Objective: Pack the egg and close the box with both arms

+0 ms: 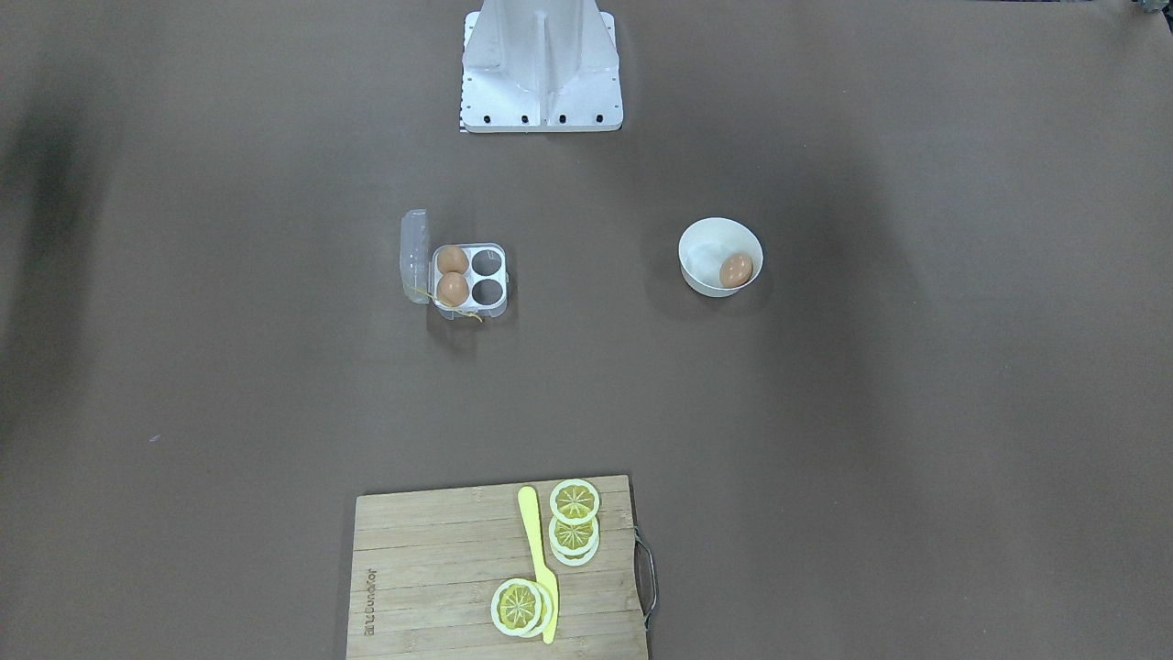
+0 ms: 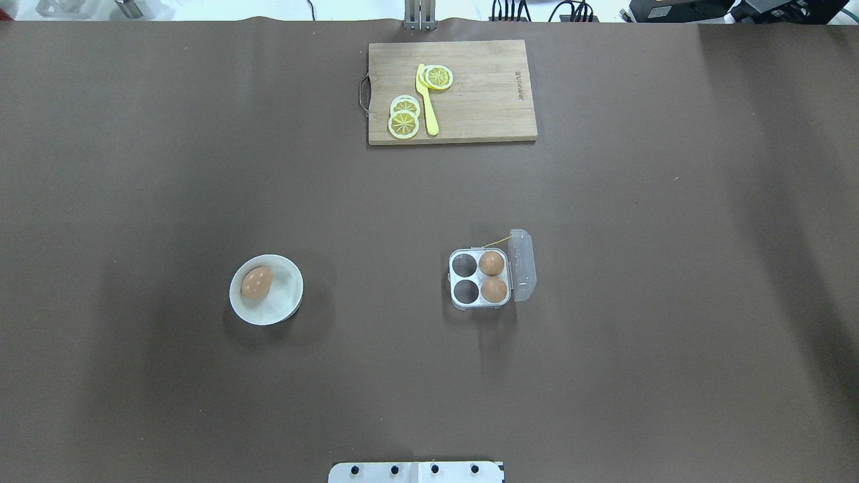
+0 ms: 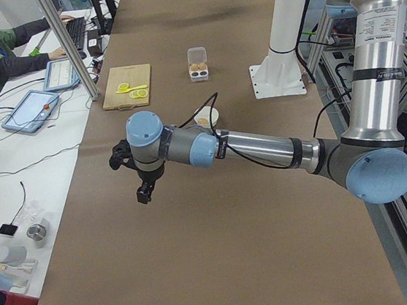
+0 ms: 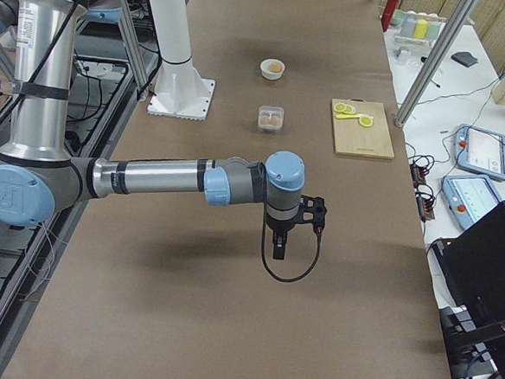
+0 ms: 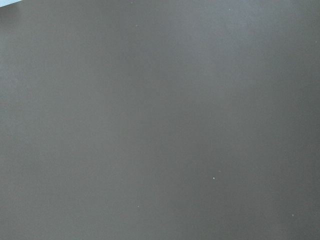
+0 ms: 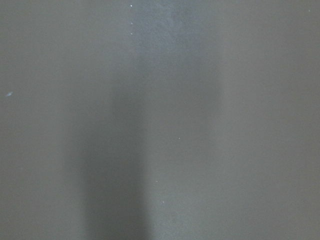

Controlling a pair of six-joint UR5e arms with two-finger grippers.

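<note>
- The egg point(image 2: 256, 282) is seen inside the white bowl point(image 2: 290, 303), at the middle left of the overhead view.
- The box point(image 2: 478, 278) is found just right of the middle, well apart from the bowl, with its lid point(image 2: 523, 265) open.
- Two more eggs point(image 2: 491, 263) are held in the cells next to the lid.
- The left gripper point(image 3: 143, 194) and the right gripper point(image 4: 279, 245) are shown only in the side views, above the table; how far open they are cannot be told.

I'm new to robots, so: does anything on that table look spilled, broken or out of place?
Nothing looks spilled or broken. The box sits with its lid swung open, two eggs in cells and two cells empty. The one stray is the egg lying in the white bowl, apart from the box.
</note>
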